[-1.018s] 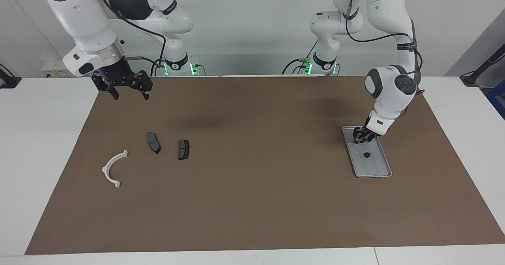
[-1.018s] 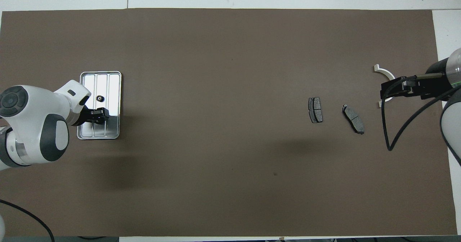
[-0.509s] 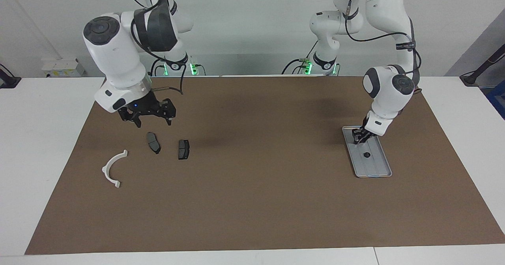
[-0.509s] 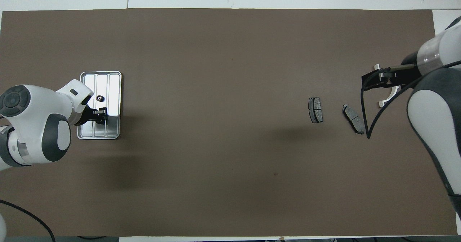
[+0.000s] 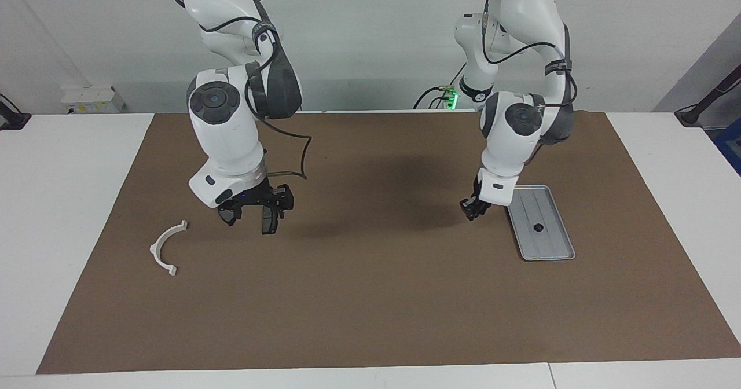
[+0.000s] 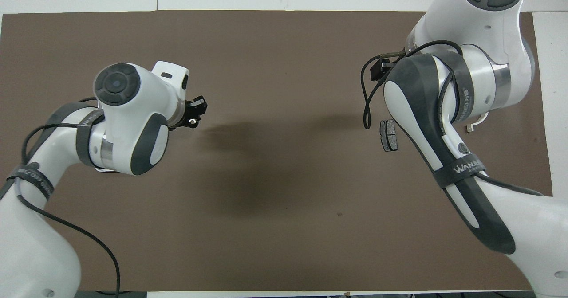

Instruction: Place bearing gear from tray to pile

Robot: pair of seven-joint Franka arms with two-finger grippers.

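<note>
My left gripper hangs low over the brown mat beside the silver tray, on the side toward the table's middle. It is shut on a small dark bearing gear, which shows at its fingertips in the overhead view. Another small gear lies on the tray. The pile is at the right arm's end: a white arc bracket and two dark grey pads. My right gripper hovers open well above the pads, covering most of them in the facing view.
The brown mat covers most of the white table. In the overhead view the left arm hides nearly the whole tray, and the right arm hides part of the pile. Cables loop off both wrists.
The left gripper closed on the tray, then lifted off it and moved toward the table's middle. The right arm swung from over the white bracket at the mat's side down over the pads.
</note>
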